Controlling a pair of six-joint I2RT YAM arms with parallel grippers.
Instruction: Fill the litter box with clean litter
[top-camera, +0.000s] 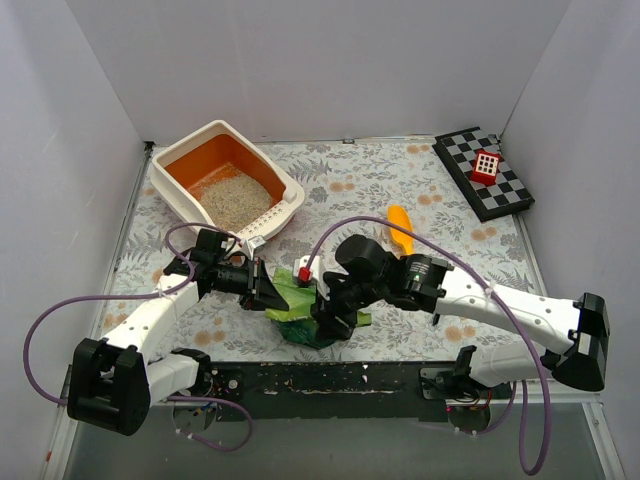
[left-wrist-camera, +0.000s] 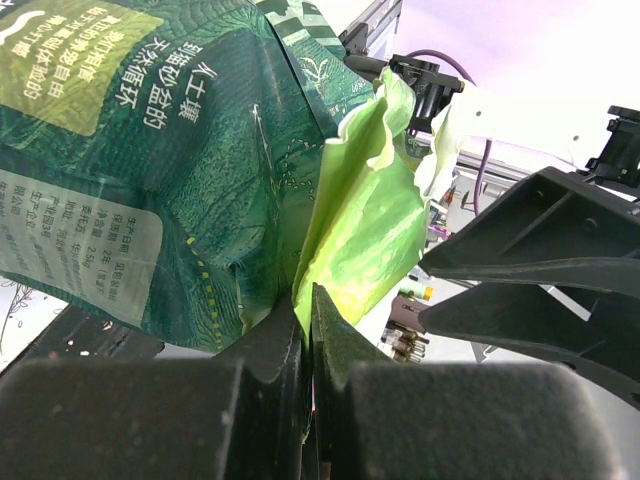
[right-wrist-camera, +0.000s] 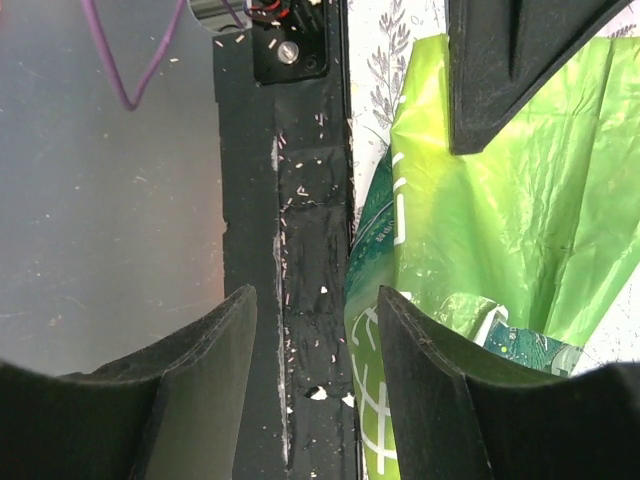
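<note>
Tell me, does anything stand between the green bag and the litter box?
No loose object does. The left tool holds the green bag close before the litter box; only that arm's own wrist crosses the gap. The yellow scoop lies off to the right.

The left gripper (top-camera: 272, 291) and right gripper (top-camera: 334, 316) meet at a green bag (top-camera: 296, 300).

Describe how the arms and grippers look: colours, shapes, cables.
The left arm and right arm have white shells, black joints and bases. A purple cable loops along each. The left gripper and right gripper are black, with wedge-shaped fingers.
</note>
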